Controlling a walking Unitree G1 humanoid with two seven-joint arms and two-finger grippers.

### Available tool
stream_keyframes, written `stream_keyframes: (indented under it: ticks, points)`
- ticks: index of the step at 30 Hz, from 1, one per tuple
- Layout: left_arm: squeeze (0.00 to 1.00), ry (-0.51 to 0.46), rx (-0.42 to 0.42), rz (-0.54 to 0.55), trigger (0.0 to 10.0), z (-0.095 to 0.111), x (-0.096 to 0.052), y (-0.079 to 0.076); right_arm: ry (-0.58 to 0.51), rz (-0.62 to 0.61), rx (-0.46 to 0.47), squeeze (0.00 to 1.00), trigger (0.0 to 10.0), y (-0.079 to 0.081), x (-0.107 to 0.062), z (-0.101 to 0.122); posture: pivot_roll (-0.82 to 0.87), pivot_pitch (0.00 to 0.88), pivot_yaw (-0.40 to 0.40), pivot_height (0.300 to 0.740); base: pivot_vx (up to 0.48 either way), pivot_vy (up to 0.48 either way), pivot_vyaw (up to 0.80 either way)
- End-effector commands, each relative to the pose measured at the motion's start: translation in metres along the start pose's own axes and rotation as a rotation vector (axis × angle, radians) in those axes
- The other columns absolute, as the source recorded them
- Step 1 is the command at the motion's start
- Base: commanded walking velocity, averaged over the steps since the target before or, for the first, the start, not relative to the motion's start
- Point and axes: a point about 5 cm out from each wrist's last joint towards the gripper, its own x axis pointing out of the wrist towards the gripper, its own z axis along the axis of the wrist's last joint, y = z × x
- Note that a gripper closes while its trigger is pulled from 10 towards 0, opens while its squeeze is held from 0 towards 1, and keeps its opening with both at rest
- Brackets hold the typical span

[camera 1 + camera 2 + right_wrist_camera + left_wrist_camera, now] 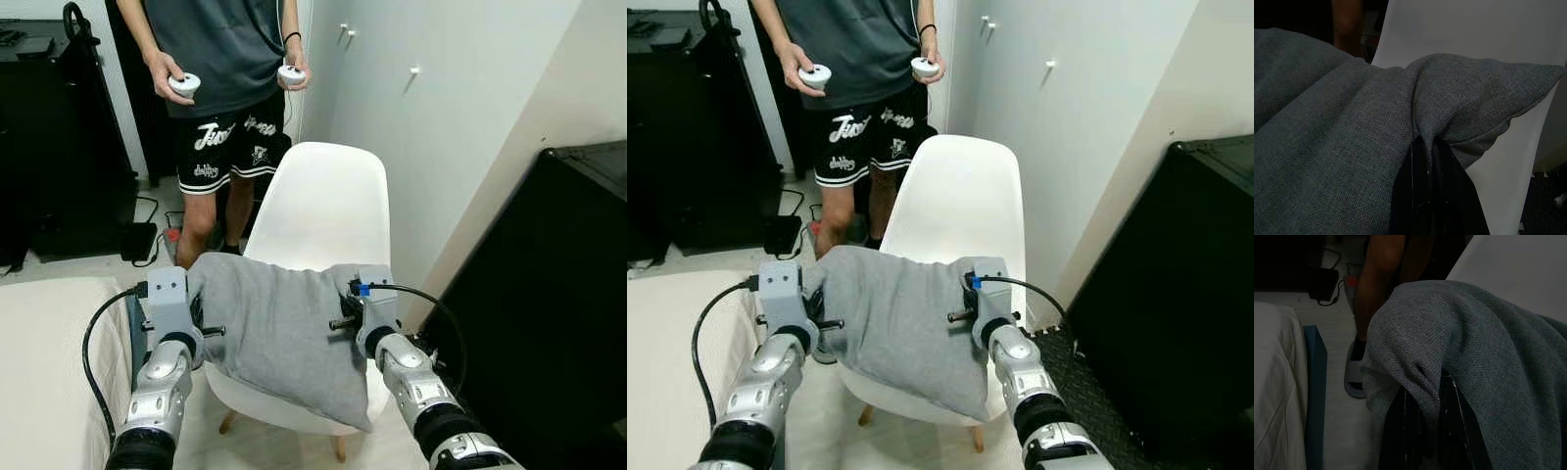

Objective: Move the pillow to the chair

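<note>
While a person (pixel 220 88) holding two white controllers stands behind the white chair (pixel 328 211), the grey pillow (pixel 279 328) hangs over the chair's seat. Left end effector (pixel 1422 428) is clamped on the pillow's left corner, right end effector (pixel 1427 188) on its right.

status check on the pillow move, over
Left gripper and right gripper both shut on the grey fabric pillow. Pillow held over the white plastic chair. Person stands just behind the chair.
</note>
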Motion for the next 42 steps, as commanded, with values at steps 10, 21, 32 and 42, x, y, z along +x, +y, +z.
stream_keyframes:
  ticks: [10, 21, 32, 42]
  points:
    - [0.0, -0.025, 0.029, -0.093, 10.0, 0.006, 0.007, -0.023, -0.008, 0.002, 0.001, 0.0, 10.0, -0.004, 0.0, 0.005, -0.05, 0.079, -0.059, 0.665, 0.0, 0.0, 0.0]
    - [0.0, -0.026, 0.027, -0.1, 10.0, 0.006, 0.007, -0.025, -0.011, 0.004, 0.0, 0.0, 10.0, -0.004, 0.0, 0.006, -0.06, 0.08, -0.059, 0.665, 0.0, 0.0, 0.0]
    - [0.0, -0.031, 0.027, -0.097, 10.0, 0.006, 0.008, -0.026, -0.024, 0.016, 0.002, 0.0, 10.0, -0.002, 0.001, 0.009, -0.05, 0.078, -0.064, 0.665, 0.0, 0.0, 0.0]
    - [0.0, -0.034, 0.027, -0.101, 10.0, 0.008, 0.009, -0.027, -0.023, 0.028, 0.008, 0.0, 10.0, 0.0, 0.001, 0.009, -0.05, 0.074, -0.06, 0.645, 0.0, 0.0, 0.0]
